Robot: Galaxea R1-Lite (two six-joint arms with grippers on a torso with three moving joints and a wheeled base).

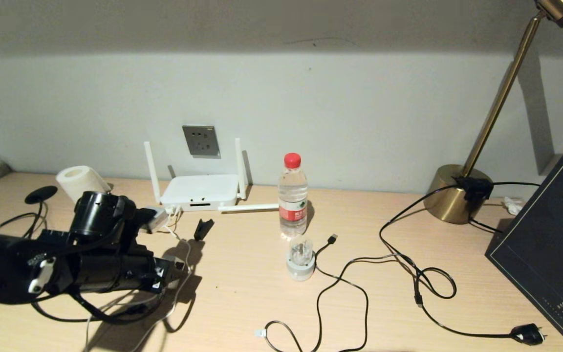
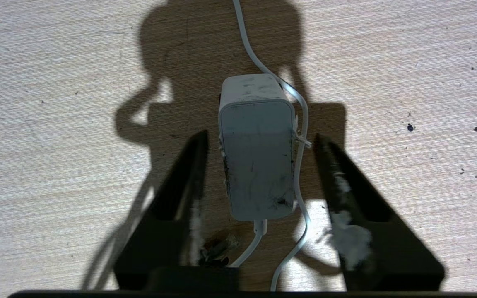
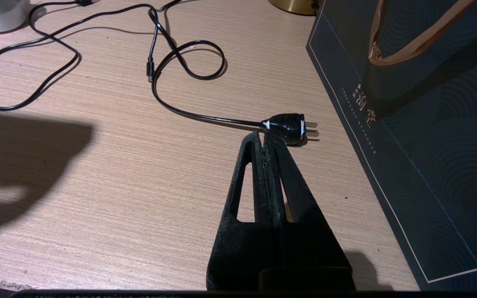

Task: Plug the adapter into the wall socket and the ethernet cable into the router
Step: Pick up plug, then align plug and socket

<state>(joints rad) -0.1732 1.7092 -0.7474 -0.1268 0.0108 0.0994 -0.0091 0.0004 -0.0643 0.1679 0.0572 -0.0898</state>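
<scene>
The left gripper (image 2: 259, 142) fingers are straddling, not yet gripping, the adapter (image 2: 258, 161), seemingly light, rigid, smooth-sided: best pinched across its flat sides.

From the head view my left arm (image 1: 66, 264) covers the adapter (image 2: 259, 149), so I can't see the fingers around it there. The lamp (image 1: 501, 98) runs off the top right corner, and the dark bag (image 1: 550, 244) off the right edge. The router (image 1: 199, 192) ports are too small to read.
</scene>
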